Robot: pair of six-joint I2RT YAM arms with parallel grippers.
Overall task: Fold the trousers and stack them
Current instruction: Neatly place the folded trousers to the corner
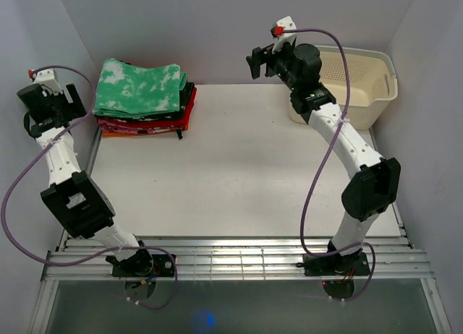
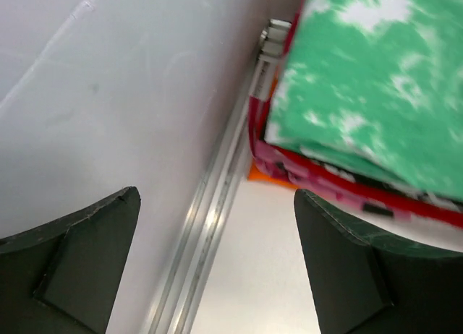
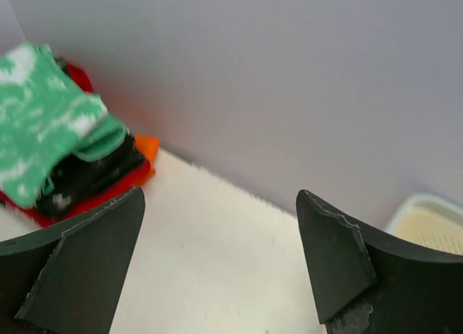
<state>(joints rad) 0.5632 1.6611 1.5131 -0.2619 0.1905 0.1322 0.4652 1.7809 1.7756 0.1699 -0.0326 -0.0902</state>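
The trousers [image 1: 137, 88], bright green with white blotches, lie folded flat on top of a clothes stack at the table's back left corner. They also fill the upper right of the left wrist view as the trousers [image 2: 376, 81], and sit at the far left of the right wrist view as the trousers [image 3: 36, 124]. My left gripper [image 1: 71, 103] hovers just left of the stack, open and empty. Through its camera the left gripper [image 2: 217, 197] frames bare table and a metal rail. My right gripper [image 1: 259, 61] is raised near the back wall, well right of the stack, and the right gripper [image 3: 221, 195] stands open and empty.
Under the trousers lie a black speckled garment [image 3: 87, 178] and red and orange folded clothes [image 1: 145, 124]. A cream plastic basket [image 1: 362, 81] stands at the back right, behind the right arm. A metal rail [image 2: 210, 225] runs along the table's left edge beside the wall.
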